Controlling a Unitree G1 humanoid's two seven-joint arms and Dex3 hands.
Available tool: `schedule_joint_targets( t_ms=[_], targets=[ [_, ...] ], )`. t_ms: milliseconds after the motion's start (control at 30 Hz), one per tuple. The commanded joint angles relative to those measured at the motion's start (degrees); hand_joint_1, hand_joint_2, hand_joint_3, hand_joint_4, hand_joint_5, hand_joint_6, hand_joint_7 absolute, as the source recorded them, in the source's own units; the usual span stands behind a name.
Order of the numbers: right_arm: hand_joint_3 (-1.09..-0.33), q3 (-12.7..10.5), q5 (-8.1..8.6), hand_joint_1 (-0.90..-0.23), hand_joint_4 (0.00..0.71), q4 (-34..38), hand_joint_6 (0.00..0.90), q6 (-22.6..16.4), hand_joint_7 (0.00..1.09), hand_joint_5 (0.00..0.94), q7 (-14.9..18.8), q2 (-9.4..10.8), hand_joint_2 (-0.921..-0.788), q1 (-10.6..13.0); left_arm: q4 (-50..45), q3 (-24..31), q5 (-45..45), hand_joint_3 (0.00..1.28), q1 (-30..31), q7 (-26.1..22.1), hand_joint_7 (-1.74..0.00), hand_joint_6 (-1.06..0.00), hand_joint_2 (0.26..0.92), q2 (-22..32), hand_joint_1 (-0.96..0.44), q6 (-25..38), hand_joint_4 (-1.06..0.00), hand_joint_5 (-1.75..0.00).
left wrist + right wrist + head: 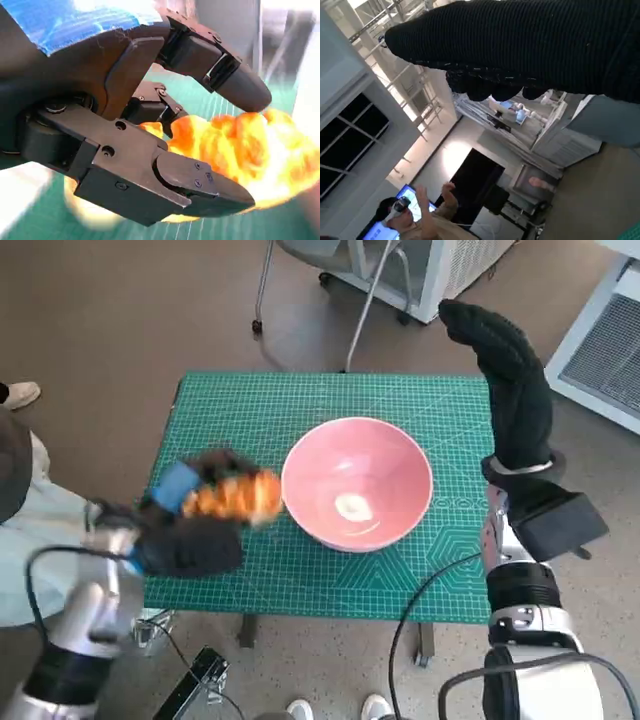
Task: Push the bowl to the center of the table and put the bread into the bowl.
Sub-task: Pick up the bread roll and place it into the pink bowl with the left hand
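The left robot hand (195, 530) grips the bread (232, 497), fingers (200, 185) wrapped round it, lifted just beside the rim of the pink bowl (357, 483); the bowl sits about mid-desk (300, 400); carry the bread over the rim, lower it, then release; avoid nudging the bowl; the right robot hand (510, 390) stands raised beside the desk, holding nothing, fingers extended together.

Close view from behind the robot's left hand (125, 135), its back covered in blue tape (75, 20). Its black fingers (200, 185) are closed around a golden-orange piece of bread (240, 150), one finger above it and one below, the bread blurred and glowing. Beneath lies a green cutting mat (45, 220) with pale grid lines.
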Motion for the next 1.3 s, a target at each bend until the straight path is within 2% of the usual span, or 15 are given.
schedule_joint_targets(
  t_ms=[33, 300, 500, 867, 1100, 1133, 1167, 1200, 1233, 1300],
  targets=[
    [-0.750, 0.09, -0.31, -0.623, 0.275, 0.63, -0.001, 0.43, 0.72, 0.005, 0.66, -0.32, -0.921, 1.13, -5.15, 2.33, 0.71, 0.07, -5.44, 2.97, -1.11, -0.64, 0.893, -0.87, 0.00, 0.28, -0.80, -1.09],
    [-0.750, 0.04, -0.04, -0.622, 0.276, 0.29, -0.001, 0.48, 0.72, 0.005, 0.82, -0.31, -0.921, 1.46, -8.07, 2.26, 4.11, 0.05, -13.86, 5.75, -1.11, -0.65, 0.891, -2.31, 0.00, 1.22, -0.83, -1.05],
    [-0.749, -0.09, 0.27, -0.626, 0.276, 0.22, -0.001, 0.52, 0.72, 0.005, 1.07, -0.41, -0.921, 1.70, -5.09, 0.35, 6.03, 0.05, -19.52, 8.75, -1.06, -0.68, 0.885, -4.60, 0.00, -0.15, -0.84, -1.05],
    [-0.750, -0.46, 1.12, -0.613, 0.283, -1.19, -0.001, 0.85, 0.71, 0.008, 2.00, -0.59, -0.921, 2.50, 5.00, -8.89, 9.49, 0.03, -24.29, 13.05, -1.01, -0.71, 0.897, -10.00, 0.00, -7.32, -0.80, -1.11],
    [-0.752, -0.48, 0.49, -0.602, 0.289, -2.17, -0.001, 0.43, 0.70, 0.010, 1.57, -0.88, -0.921, 3.30, 16.10, -14.80, 11.71, 0.03, -27.21, 13.77, -1.07, -0.68, 0.908, -12.47, 0.00, -11.93, -0.78, -1.13],
    [-0.752, -0.47, 0.41, -0.602, 0.289, -2.31, -0.001, 0.38, 0.70, 0.010, 1.50, -0.96, -0.921, 3.40, 17.80, -15.56, 11.96, 0.14, -27.60, 13.83, -1.13, -0.65, 0.855, -12.94, 0.00, -12.45, -0.77, -1.14],
    [-0.752, -0.47, 0.36, -0.601, 0.289, -2.43, -0.001, 0.37, 0.70, 0.010, 1.46, -1.00, -0.921, 3.48, 19.00, -16.03, 12.12, 0.37, -27.90, 13.95, -1.24, -0.62, 0.742, -13.25, 0.00, -12.84, -0.75, -1.18],
    [-0.750, -0.49, 0.42, -0.602, 0.290, -2.61, -0.001, 0.40, 0.70, 0.010, 1.54, -1.11, -0.921, 3.60, 20.25, -16.66, 12.34, 0.50, -28.21, 13.72, -1.27, -0.62, 0.663, -13.71, 0.00, -13.02, -0.77, -1.18],
    [-0.750, -0.51, 0.54, -0.602, 0.290, -2.83, -0.001, 0.45, 0.70, 0.010, 1.66, -1.20, -0.921, 3.74, 21.54, -17.38, 12.56, 0.53, -28.42, 13.38, -1.29, -0.61, 0.649, -14.21, 0.00, -13.15, -0.76, -1.19],
    [-0.749, -0.53, 0.69, -0.606, 0.289, -3.14, -0.001, 0.53, 0.70, 0.009, 1.79, -1.30, -0.921, 3.93, 23.22, -18.24, 12.80, 0.35, -28.76, 13.11, -1.21, -0.57, 0.771, -14.80, 0.00, -13.38, -0.72, -1.24]
  ],
)
